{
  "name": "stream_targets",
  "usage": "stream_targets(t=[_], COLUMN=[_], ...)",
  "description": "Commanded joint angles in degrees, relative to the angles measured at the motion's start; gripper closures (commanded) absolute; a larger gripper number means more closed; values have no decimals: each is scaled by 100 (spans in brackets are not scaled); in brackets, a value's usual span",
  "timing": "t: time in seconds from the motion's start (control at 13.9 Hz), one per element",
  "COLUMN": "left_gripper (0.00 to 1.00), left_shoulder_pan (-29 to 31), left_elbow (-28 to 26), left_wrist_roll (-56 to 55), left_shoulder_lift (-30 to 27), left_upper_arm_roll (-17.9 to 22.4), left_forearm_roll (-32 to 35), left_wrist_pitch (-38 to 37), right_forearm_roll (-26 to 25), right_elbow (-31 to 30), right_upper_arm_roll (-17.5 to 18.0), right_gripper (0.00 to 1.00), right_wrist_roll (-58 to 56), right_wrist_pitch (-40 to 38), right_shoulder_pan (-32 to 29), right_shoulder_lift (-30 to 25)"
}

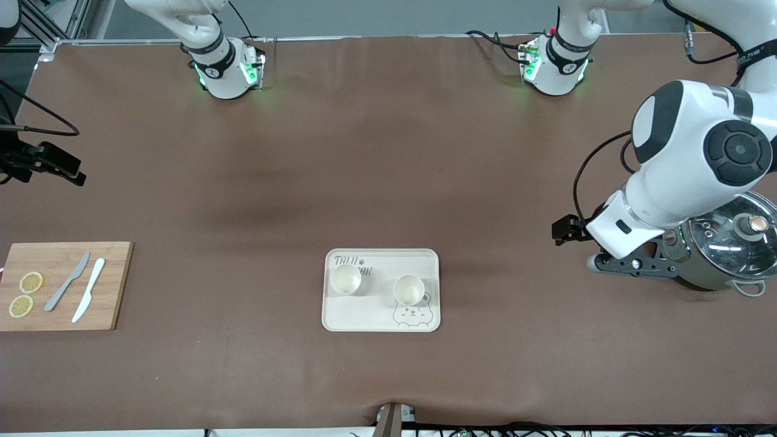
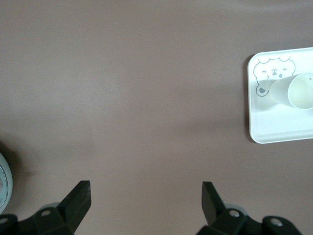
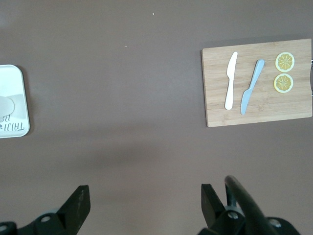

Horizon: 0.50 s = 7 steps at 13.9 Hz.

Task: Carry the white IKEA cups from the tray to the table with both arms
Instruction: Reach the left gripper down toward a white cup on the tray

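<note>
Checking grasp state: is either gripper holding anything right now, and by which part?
Nothing is held. The left gripper and right gripper are open over bare table; both cups stand on the tray.

A bamboo cutting board (image 1: 64, 285) lies at the right arm's end of the table. On it rest a grey knife (image 1: 67, 281), a white knife (image 1: 88, 289) and two lemon slices (image 1: 25, 294). A lidded steel pot (image 1: 731, 246) stands well apart from the board, at the left arm's end.

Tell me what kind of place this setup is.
Likely a robotics lab staged as a kitchen: two bench-mounted arms over a brown-covered table, with a cutting board, a lidded pot and a bear-printed tray.
</note>
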Motion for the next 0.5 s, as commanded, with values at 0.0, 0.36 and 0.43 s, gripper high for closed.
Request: stream_targets(t=[0.0,0.36,0.43], left_gripper=[0,0,0], left_shoulder_pan=[-4,-292,-485], left_elbow=[58,41,163], left_wrist_roll=[-57,-354,-486], left_shoulder_lift=[76,436,689], left_upper_arm_roll=[-14,-93,-41], left_forearm_roll=[-28,7,182], left_wrist_pitch=[-48,637,708], right_forearm_roll=[75,75,75], right_elbow=[-155,-155,-155], right_upper_arm_roll=[69,78,78], right_gripper=[0,0,0], right_wrist_roll=[-10,-10,-10], right_wrist_pitch=[-5,-13,-5], right_shoulder_pan=[-126,-126,-126], right_shoulder_lift=[-172,-172,-172])
